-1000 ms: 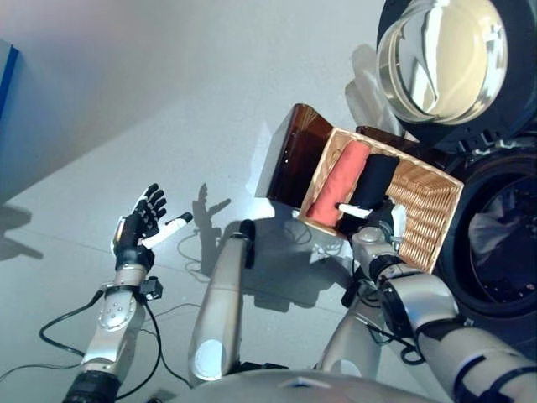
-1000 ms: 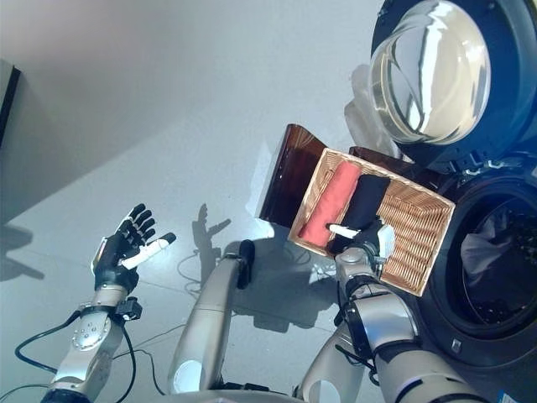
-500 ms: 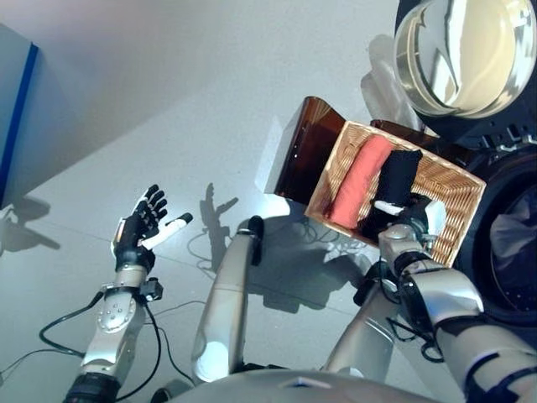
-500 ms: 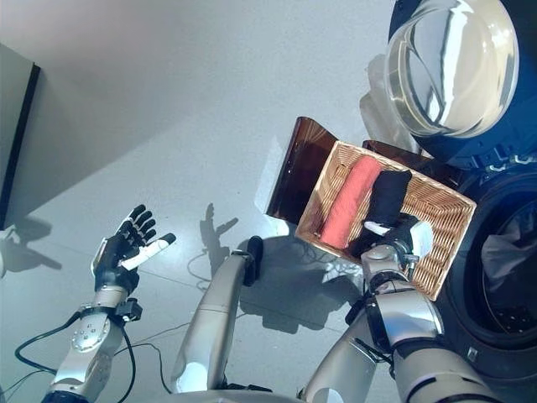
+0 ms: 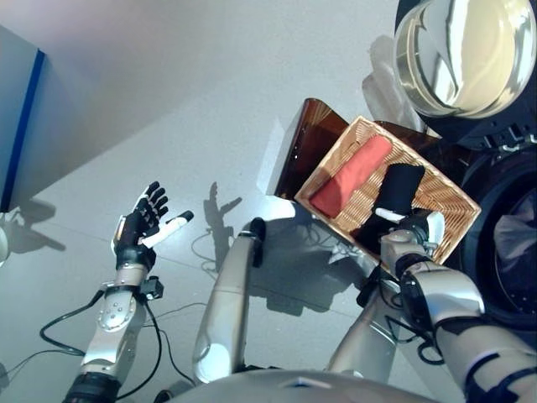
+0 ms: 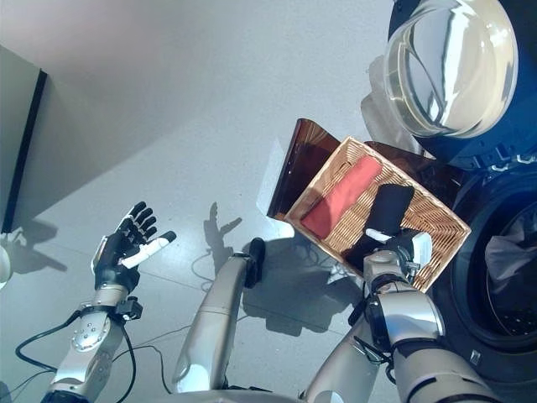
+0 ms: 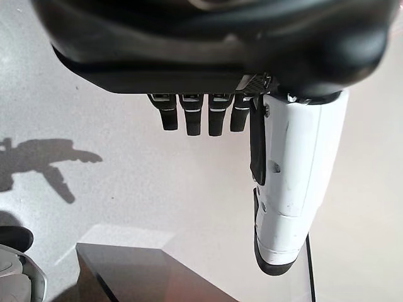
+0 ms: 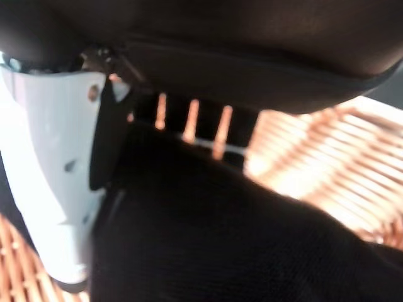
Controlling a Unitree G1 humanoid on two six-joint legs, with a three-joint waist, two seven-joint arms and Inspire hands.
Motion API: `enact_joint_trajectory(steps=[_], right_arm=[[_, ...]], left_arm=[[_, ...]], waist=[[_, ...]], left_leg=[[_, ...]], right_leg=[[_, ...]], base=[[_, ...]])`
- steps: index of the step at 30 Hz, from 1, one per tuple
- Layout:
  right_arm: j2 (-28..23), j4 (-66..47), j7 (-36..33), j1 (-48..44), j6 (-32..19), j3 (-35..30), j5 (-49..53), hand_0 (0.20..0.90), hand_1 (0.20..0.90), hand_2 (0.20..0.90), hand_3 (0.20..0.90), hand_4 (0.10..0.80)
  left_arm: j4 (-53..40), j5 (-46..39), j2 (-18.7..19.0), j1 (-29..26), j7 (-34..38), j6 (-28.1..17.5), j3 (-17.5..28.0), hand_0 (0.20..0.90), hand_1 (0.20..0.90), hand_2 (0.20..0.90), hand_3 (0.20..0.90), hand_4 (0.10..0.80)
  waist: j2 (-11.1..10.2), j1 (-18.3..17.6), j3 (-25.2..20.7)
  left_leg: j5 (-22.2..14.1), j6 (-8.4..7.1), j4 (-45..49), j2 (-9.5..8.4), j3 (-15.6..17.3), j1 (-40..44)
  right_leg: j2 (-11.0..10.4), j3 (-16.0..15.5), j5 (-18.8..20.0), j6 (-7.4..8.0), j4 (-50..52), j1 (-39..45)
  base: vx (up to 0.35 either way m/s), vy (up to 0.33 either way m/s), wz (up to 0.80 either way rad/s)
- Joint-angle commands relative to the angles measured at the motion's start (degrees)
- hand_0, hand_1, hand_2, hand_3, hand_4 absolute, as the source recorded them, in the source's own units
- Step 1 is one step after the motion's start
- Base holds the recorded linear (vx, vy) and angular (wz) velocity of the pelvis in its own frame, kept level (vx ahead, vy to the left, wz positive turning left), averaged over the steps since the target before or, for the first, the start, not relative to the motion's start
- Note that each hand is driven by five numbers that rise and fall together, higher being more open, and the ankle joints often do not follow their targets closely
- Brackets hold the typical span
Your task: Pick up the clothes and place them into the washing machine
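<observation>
The right hand (image 5: 411, 228) reaches onto the black garment (image 5: 394, 189) in the wicker basket (image 5: 445, 200); whether its fingers grip cannot be told. Next: lift toward the washing machine (image 5: 503, 252) at three o'clock. The left hand (image 5: 144, 225) hangs spread, idle.

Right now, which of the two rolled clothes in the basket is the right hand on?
The black roll, which lies beside the red roll in the wicker basket. The right hand is at the black roll's near end; the red one lies untouched.

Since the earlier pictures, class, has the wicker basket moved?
Yes. The wicker basket has turned on the brown stand: its corner with the red cloth has swung outward while the right robot hand is on the black cloth.
</observation>
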Motion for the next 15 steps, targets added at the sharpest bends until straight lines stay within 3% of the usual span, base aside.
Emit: enact_joint_trajectory(steps=[1,8,15], right_arm=[[-0.9,-0.8,-0.5,1.9,-1.3,-1.1,1.6,0.2,0.2,0.2,0.2,0.3],[-0.9,-4.6,-1.1,3.7,-5.8,-3.9,7.7,0.2,0.2,0.2,0.2,0.3],[-0.6,-14.8,0.6,10.6,-14.5,-7.7,16.7,0.2,0.2,0.2,0.2,0.3]], left_arm=[[-4.2,-0.5,3.6,1.8,0.8,-4.1,2.7,0.9,0.9,0.9,0.9,0.8],[-2.9,-0.2,3.1,1.3,1.9,-4.5,3.4,0.9,0.9,0.9,0.9,0.8],[-0.2,-0.6,1.9,1.6,2.7,-5.0,3.6,0.9,0.9,0.9,0.9,0.8]], waist=[[1.5,1.2,-2.2],[0.8,0.4,-2.2],[-0.3,-2.4,-2.0]], left_leg=[[0.3,-2.72,-3.6,1.12,-0.7,-0.5],[0.9,-2.87,-5.3,1.55,-0.5,0.9],[1.8,-3.61,-8.2,2.77,-0.3,3.9]], right_leg=[[1.0,2.2,3.5,-2.25,1.1,-3.6],[1.4,2.0,4.0,-2.22,-0.4,-2.7],[2.5,2.3,4.7,-2.32,-3.1,-0.5]], base=[[0.0,0.0,0.0],[0.0,0.0,0.0],[0.014,-0.018,-0.06]])
